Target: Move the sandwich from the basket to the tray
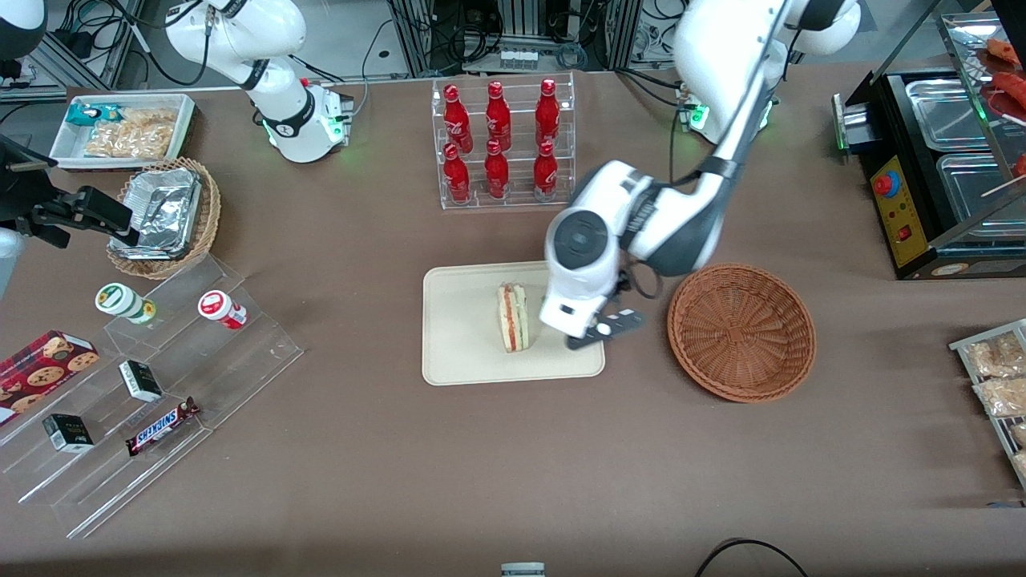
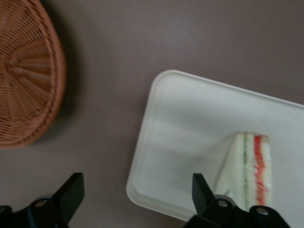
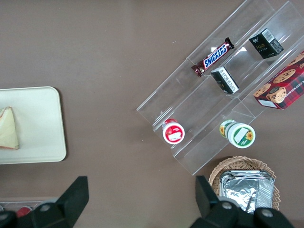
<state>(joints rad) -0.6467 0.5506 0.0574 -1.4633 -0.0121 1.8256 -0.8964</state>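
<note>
You see the triangular white-bread sandwich (image 1: 513, 317) with red and green filling layers standing on its edge on the flat cream-beige rectangular tray (image 1: 469, 353), with the layered cut side facing up toward the front camera. The sandwich sits about in the middle of the tray. The wrist view confirms the same position: sandwich (image 2: 247, 173) on tray (image 2: 190, 128), bread faces upright, red and green stripes visible.

The round reddish-brown woven wicker basket (image 1: 742, 331) lies just beside the tray, toward the working arm's end, and holds nothing. Basket and tray do not touch; a strip of brown counter shows between them.

The left arm's claw (image 1: 597, 331) hangs over the tray edge nearest the basket, just beside the sandwich. In the wrist view you see the claw (image 2: 135, 190) with its two black fingers (image 2: 71, 192) spread wide apart and nothing between them. One finger is over the bare counter, the other over the tray next to the sandwich.

A clear acrylic rack of red bottles (image 1: 501, 140) stands farther from the front camera than the tray.
</note>
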